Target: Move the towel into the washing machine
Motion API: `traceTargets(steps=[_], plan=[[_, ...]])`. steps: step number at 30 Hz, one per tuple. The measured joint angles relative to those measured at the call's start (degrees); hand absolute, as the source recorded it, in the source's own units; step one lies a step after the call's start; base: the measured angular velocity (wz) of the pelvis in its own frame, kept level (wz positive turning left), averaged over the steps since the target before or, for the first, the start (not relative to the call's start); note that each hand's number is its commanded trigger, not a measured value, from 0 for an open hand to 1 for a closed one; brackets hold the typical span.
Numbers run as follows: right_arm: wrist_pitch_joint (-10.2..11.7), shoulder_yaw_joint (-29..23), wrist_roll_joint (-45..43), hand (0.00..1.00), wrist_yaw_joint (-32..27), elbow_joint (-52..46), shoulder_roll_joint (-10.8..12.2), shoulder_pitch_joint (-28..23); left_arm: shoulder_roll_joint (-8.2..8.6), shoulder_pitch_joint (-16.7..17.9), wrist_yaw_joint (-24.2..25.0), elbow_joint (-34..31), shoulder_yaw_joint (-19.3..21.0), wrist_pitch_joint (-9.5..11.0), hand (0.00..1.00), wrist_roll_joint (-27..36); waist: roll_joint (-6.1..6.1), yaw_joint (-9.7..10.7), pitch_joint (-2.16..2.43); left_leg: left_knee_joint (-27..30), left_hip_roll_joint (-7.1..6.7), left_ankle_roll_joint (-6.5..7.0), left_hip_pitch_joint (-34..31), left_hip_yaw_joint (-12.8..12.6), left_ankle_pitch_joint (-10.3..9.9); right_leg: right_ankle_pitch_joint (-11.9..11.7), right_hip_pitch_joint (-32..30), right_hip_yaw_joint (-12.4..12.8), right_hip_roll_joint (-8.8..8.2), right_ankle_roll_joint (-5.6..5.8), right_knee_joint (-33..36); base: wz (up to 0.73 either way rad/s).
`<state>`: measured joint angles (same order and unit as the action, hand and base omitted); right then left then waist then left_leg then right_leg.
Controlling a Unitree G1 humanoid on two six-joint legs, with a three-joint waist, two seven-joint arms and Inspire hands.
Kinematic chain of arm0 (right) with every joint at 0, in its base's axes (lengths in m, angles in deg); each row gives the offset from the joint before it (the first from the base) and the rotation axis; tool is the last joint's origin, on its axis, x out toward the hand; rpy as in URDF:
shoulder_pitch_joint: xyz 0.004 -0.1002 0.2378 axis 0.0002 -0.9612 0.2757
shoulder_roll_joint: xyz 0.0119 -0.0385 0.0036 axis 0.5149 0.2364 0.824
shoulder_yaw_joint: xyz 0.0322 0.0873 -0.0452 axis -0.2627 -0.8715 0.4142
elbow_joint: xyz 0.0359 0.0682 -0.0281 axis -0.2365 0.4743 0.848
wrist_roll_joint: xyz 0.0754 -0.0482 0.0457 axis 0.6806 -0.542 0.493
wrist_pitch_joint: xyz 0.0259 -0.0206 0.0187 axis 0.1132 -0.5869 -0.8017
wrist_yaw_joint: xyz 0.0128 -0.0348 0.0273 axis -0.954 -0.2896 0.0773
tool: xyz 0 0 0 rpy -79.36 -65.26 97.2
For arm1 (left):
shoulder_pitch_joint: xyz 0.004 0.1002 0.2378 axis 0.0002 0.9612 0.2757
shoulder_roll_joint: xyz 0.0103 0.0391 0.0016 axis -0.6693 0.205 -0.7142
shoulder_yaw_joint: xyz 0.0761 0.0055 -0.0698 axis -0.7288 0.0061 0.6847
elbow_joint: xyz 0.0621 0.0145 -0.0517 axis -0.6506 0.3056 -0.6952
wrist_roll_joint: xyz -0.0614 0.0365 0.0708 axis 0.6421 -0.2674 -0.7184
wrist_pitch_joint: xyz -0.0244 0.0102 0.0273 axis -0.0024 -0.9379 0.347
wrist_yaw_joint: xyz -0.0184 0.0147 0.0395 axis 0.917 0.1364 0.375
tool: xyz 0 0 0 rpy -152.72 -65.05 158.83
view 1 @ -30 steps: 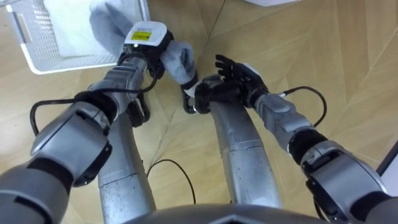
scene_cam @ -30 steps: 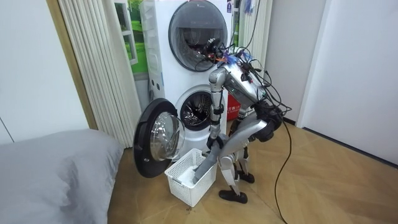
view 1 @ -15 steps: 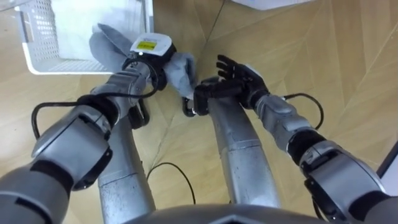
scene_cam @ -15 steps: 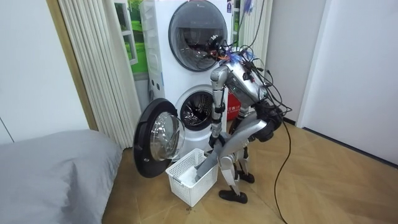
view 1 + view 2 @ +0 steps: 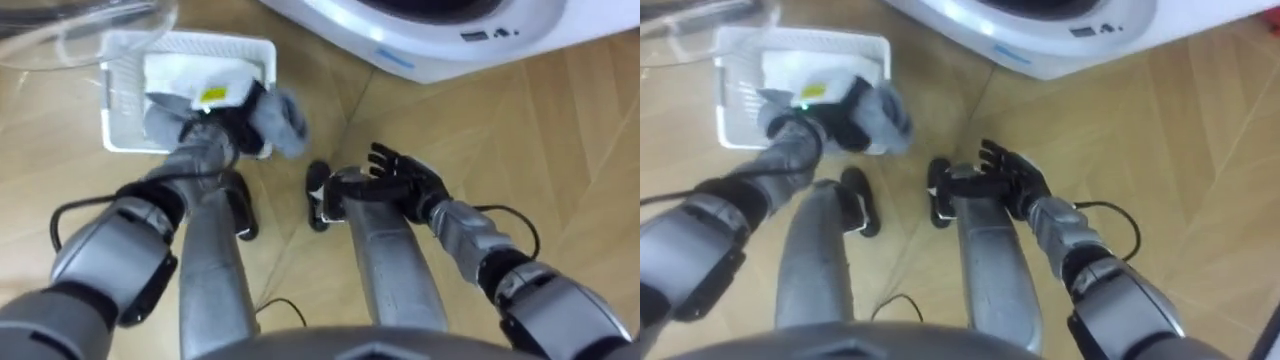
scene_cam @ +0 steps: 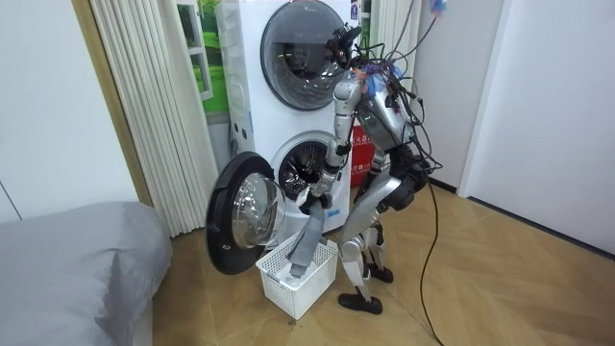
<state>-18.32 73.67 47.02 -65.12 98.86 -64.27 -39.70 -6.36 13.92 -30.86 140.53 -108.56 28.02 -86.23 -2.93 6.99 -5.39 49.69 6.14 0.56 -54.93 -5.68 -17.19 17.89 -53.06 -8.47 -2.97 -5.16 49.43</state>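
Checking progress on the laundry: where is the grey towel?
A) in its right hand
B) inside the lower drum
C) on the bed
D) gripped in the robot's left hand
D: the grey towel hangs from the left hand over the white basket; the right hand is open.

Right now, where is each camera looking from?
Left eye view: on the robot's head, looking down at the floor; both arms show, left hand gripping the grey towel by the basket, right hand open.
Right eye view: just beside it, same scene.
Room view: across the room, facing the washing machine; whole robot shows.
All share the towel and basket.
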Motion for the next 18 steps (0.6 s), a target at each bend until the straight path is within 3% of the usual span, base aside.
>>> traceTargets(steps=[3,8,14,18], plan=[[-0.05,-1.03,-2.33,0.00,0.10,0.02,-0.74,0.27,0.30,0.90,0.44,-5.36,1.11,0.51,1.00,10.66,0.61,-1.63,0.11,-2.11,-0.93,0.00,2.03,0.03,0.59,0.04,1.95,-0.30,-0.55,0.11,-1.45,0.13],[0.00,-2.11,-6.18,0.00,1.14,-0.90,-0.68,2.11,1.16,6.11,7.72,-16.76,0.46,1.32,1.00,30.66,1.45,-3.42,0.63,-5.36,-1.91,0.04,5.66,0.10,1.89,0.12,5.67,-1.15,-1.64,0.29,-4.02,0.15],[0.06,-2.09,-7.54,0.00,1.36,-3.32,-0.53,3.74,1.79,6.23,17.23,-19.64,-3.93,1.46,1.00,43.19,1.68,-4.54,0.77,-7.06,-2.65,0.20,7.95,0.56,2.52,-0.12,8.36,-1.95,-2.05,0.66,-5.69,0.08],[0.08,-2.18,-10.29,0.00,2.69,-3.23,-0.86,3.17,1.57,7.96,22.70,-23.30,-3.81,1.47,1.00,48.06,1.92,-4.91,1.09,-7.47,-2.52,0.20,9.31,1.20,2.54,-0.24,10.18,-2.38,-1.99,0.86,-6.72,0.03]])
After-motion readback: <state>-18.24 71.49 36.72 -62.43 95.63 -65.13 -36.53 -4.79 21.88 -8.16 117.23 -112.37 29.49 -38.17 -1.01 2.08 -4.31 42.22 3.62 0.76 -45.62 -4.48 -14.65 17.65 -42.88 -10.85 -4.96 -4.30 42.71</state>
